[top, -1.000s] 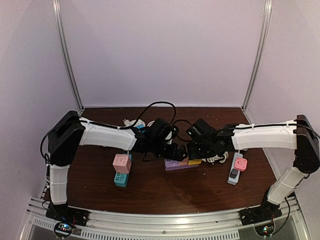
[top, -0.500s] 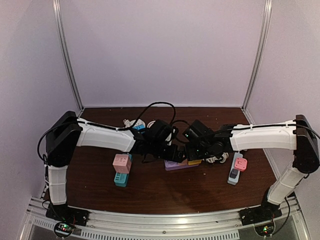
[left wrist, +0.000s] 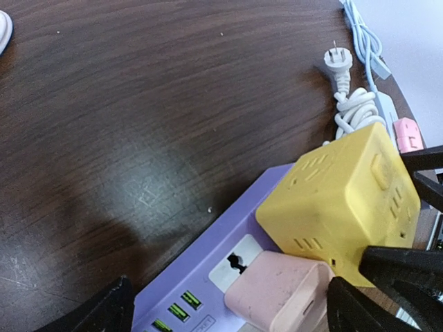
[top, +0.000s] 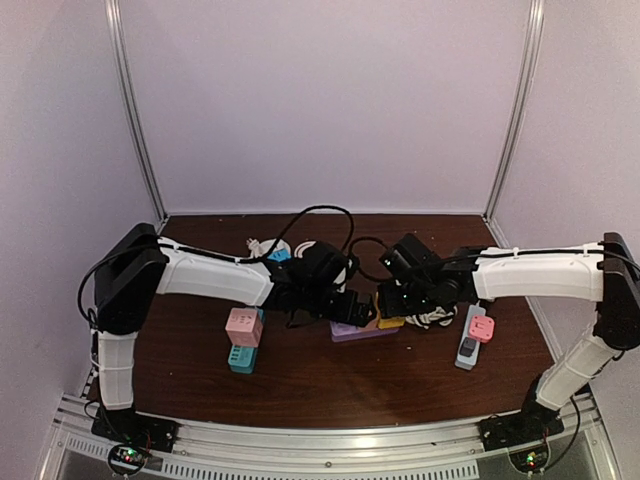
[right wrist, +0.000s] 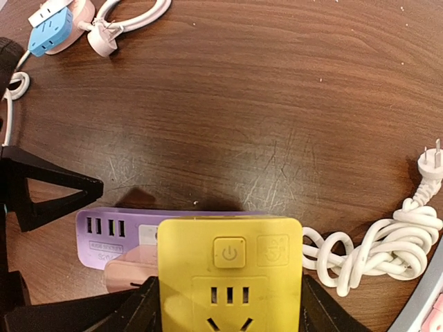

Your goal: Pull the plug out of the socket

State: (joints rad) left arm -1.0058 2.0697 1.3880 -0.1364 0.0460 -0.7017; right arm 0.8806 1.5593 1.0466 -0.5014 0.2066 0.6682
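Grips a matte yellow cube plug, rounded at the corners, in the right gripper; button face toward the right arm, at the right end of a smooth purple strip lying left-right, mid-scene. With the left gripper wide open astride a pink block.

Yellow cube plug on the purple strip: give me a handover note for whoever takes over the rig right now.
Left hand: wide open, straddling the purple strip, not gripping.
Right hand: closed on the yellow cube plug.
Cube still sits on the strip beside a pink adapter.
Done: grasp. Left: brace the strip, pull the cube off.
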